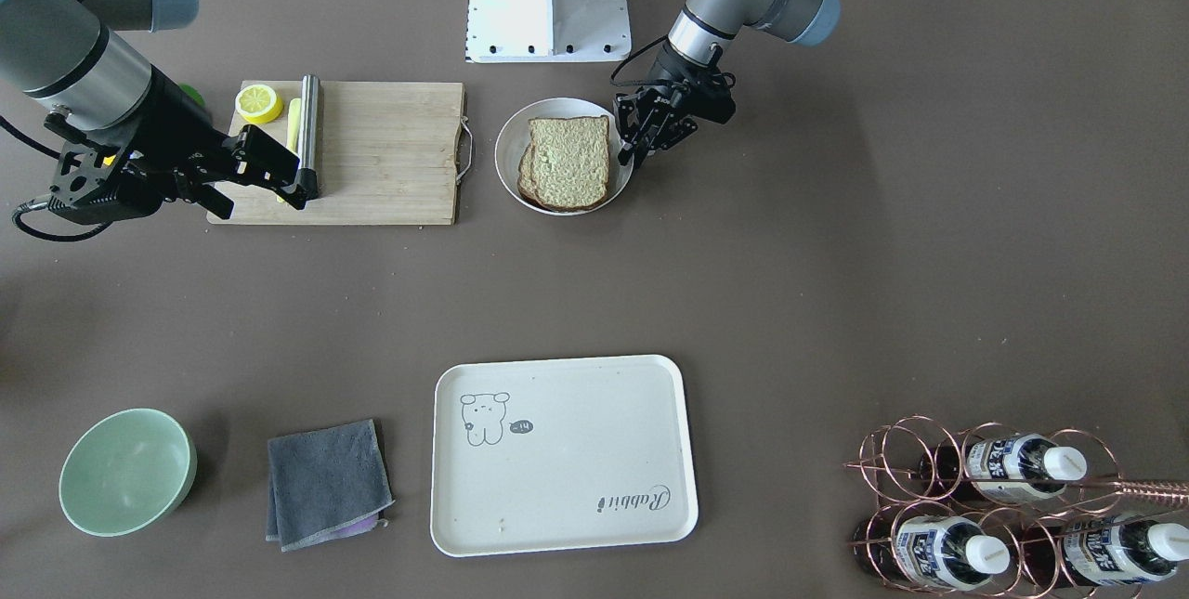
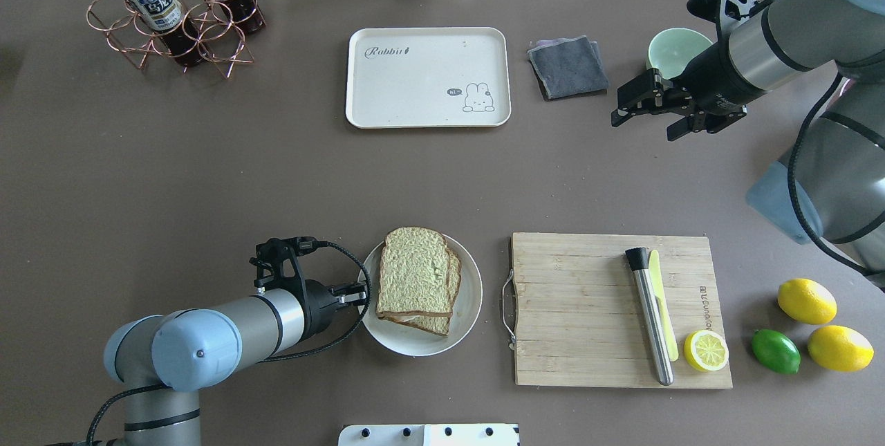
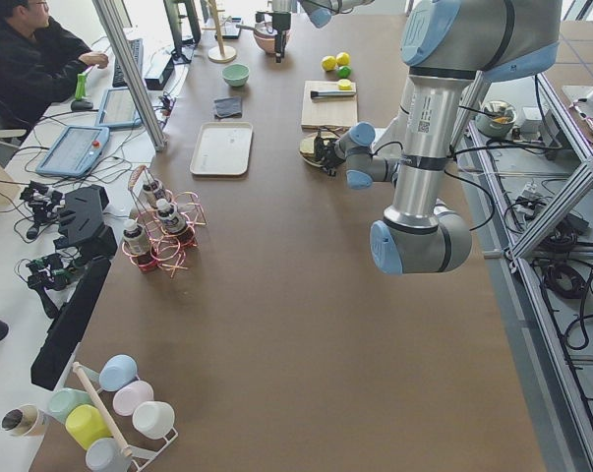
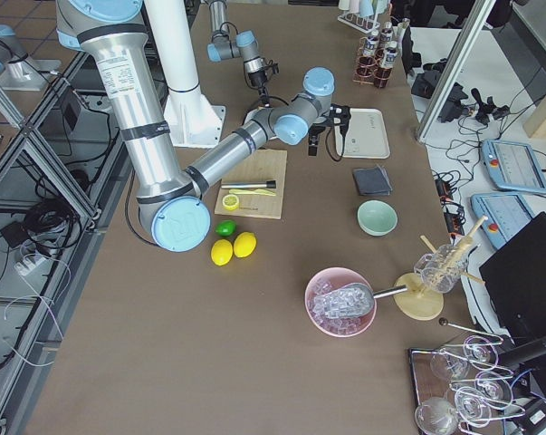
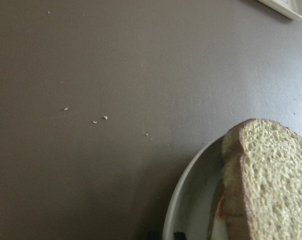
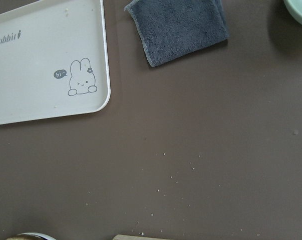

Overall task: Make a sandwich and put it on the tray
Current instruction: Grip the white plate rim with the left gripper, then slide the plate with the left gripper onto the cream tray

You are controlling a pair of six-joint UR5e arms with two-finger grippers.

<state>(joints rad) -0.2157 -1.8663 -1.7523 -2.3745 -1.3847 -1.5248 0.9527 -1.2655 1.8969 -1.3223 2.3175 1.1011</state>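
The sandwich (image 2: 413, 273) is two stacked bread slices on a round white plate (image 2: 470, 294); it also shows in the front view (image 1: 568, 161). In the left wrist view a bit of white and orange egg (image 5: 219, 214) peeks out between the slices (image 5: 271, 175). My left gripper (image 2: 358, 293) is low at the plate's left rim (image 5: 191, 190), its dark tips close together on either side of the rim. The cream tray (image 2: 415, 86) lies bare at the far middle. My right gripper (image 2: 641, 126) is open and empty, held above the table near the tray (image 6: 35, 75).
A wooden cutting board (image 2: 588, 308) holds a metal-handled tool (image 2: 650, 314) and a lemon half (image 2: 706, 350). Two lemons (image 2: 805, 301) and a lime (image 2: 776, 351) lie to its right. A grey cloth (image 2: 567, 67), green bowl (image 2: 674, 52) and bottle rack (image 2: 173, 17) line the far edge.
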